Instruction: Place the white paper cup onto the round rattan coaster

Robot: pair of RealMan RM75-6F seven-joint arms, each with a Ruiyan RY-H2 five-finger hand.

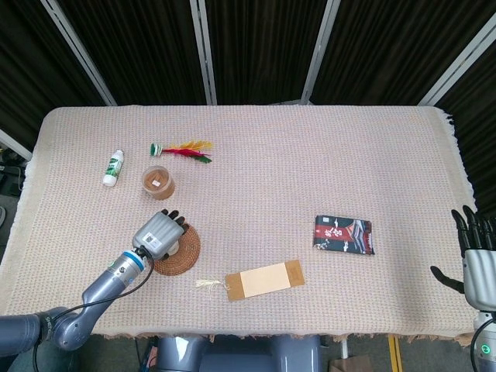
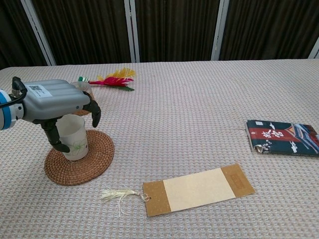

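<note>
The left hand (image 2: 57,102) has opened around the white paper cup (image 2: 73,143), resting upright at ten o'clock on the round rattan coaster (image 2: 94,160).

The left hand (image 2: 55,102) sits low over the white paper cup (image 2: 74,140), dark fingers (image 2: 94,113) curling down on either side of it. The cup stands upright on the round rattan coaster (image 2: 94,158), a faint green print on its side. Just behind the hand a brown tub (image 2: 88,97) peeks out, mostly hidden. Further back lies a feathered shuttlecock (image 2: 112,79), red and yellow. Front and centre, a kraft bookmark (image 2: 198,189) with a pale tassel lies flat on the woven tablecloth (image 2: 199,109). Off to the right, well apart, is a dark printed packet (image 2: 283,137).
</note>
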